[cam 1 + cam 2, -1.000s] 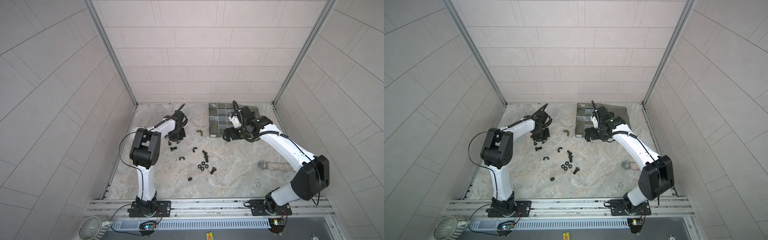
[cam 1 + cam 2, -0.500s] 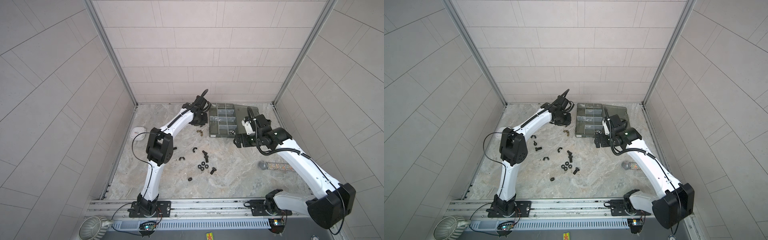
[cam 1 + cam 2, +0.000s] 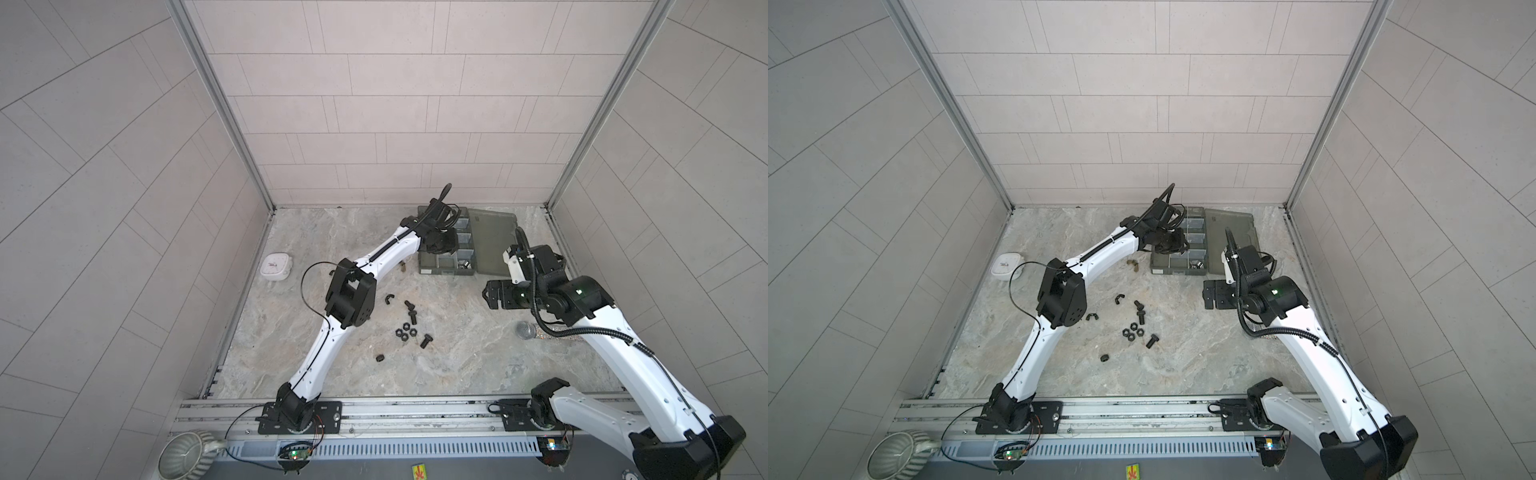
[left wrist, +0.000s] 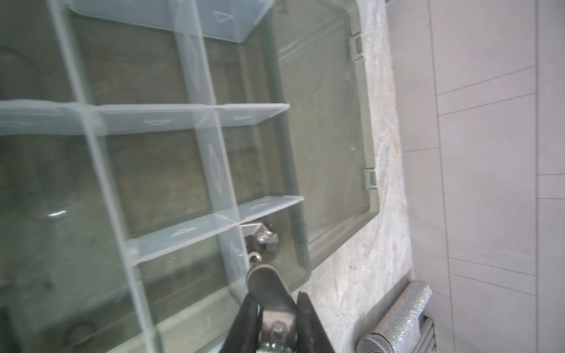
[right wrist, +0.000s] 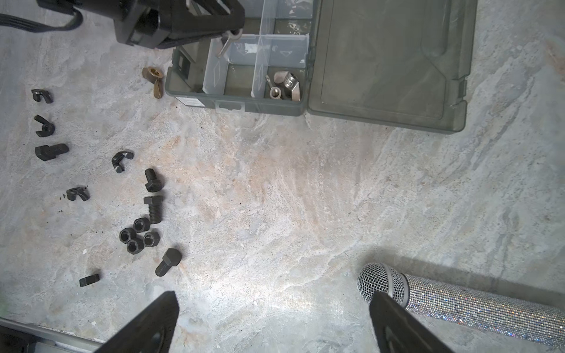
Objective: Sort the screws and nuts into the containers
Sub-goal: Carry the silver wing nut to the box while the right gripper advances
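The smoky-grey organizer box (image 3: 446, 272) (image 3: 1177, 272) lies open at the back, its containers split by pale dividers (image 4: 214, 159). My left gripper (image 3: 442, 245) (image 4: 276, 296) hovers over it, shut on a silver wing nut (image 4: 266, 279) (image 5: 227, 42). Two more silver wing nuts (image 5: 284, 85) (image 4: 264, 235) lie in a corner compartment. Black screws (image 5: 153, 207) (image 3: 427, 340), hex nuts (image 5: 139, 235) (image 3: 405, 332) and black wing nuts (image 5: 121, 160) are scattered on the table's middle. A brass wing nut (image 5: 154, 81) lies beside the box. My right gripper (image 3: 490, 295) (image 5: 273, 295) hangs open and empty above bare table.
The box's flat lid (image 3: 492, 237) (image 5: 382, 61) lies open to the right. A glittery microphone (image 3: 528, 330) (image 5: 458, 302) lies close to my right gripper. A white clock (image 3: 276, 266) sits at the left wall. A ribbed mug (image 3: 185, 455) stands off the table's front.
My left gripper has travelled from the loose parts on the left to above the box. My right gripper has drawn back from the box toward the front right.
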`<state>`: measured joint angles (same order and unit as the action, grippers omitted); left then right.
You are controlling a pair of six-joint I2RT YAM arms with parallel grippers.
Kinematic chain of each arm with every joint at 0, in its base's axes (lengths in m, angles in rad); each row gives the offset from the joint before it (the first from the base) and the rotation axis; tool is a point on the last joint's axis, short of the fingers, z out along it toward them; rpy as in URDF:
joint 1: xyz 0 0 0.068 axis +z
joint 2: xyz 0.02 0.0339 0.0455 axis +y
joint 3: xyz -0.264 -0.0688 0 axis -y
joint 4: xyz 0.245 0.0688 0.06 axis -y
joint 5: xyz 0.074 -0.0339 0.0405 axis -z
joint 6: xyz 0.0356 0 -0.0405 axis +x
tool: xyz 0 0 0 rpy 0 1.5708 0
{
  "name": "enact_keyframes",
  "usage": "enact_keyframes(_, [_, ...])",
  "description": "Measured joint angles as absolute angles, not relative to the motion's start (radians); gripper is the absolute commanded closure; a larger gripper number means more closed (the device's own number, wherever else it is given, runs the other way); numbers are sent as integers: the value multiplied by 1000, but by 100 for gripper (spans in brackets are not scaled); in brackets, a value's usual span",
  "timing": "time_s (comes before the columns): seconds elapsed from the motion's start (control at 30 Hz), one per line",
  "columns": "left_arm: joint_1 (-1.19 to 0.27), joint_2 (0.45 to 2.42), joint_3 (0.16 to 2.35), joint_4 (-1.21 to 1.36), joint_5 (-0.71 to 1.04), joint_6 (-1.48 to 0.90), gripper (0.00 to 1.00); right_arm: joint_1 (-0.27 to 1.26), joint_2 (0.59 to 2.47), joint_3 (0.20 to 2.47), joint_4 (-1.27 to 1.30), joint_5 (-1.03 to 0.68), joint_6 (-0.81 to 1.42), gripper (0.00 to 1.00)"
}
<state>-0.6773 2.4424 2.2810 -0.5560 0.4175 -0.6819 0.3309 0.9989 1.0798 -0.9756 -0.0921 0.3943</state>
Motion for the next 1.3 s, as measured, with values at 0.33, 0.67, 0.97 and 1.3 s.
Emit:
enact_keyframes(0.33, [-729, 2484, 2279, -386, 447, -743, 83, 327, 933, 1069, -1022, -76, 408, 1])
enact_keyframes(0.67, [-737, 2543, 2272, -369, 444, -752, 82, 319, 927, 1067, -1035, -61, 408, 1])
enact_keyframes(0.97, [-734, 2547, 2273, -357, 440, -762, 48, 312, 933, 1067, -1045, -59, 403, 1])
enact_keyframes(1.3, [-733, 2507, 2272, -389, 451, -709, 37, 307, 945, 1067, -1037, -55, 397, 1])
